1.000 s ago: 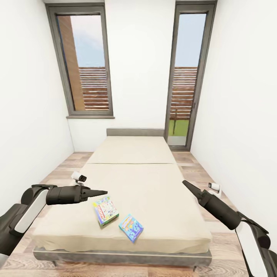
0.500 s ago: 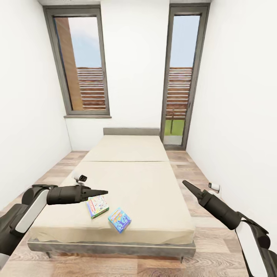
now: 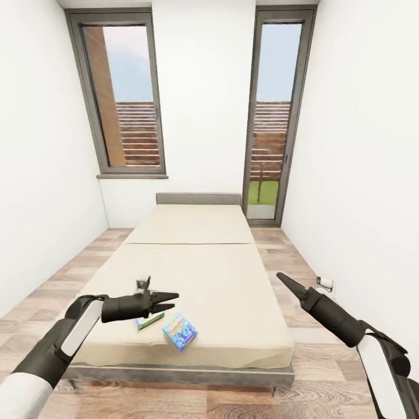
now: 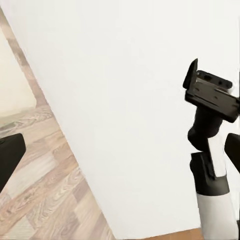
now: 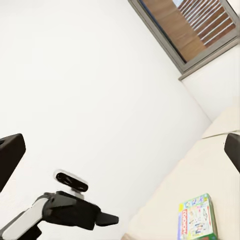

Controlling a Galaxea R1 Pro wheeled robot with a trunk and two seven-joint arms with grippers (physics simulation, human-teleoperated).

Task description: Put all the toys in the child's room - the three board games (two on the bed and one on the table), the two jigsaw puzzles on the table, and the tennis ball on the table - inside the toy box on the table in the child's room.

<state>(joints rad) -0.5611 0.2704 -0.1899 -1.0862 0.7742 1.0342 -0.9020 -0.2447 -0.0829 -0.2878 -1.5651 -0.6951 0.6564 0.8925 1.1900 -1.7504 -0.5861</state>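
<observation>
Board games (image 3: 180,331) on bed (image 3: 192,273), one lettered Monopoly

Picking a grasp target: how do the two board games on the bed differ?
The blue board game lies in full view, clear of the arm; the white-green board game is mostly hidden under the left hand. Blue sits nearer the bed's foot edge. Both are flat boxes lying near each other.
</observation>
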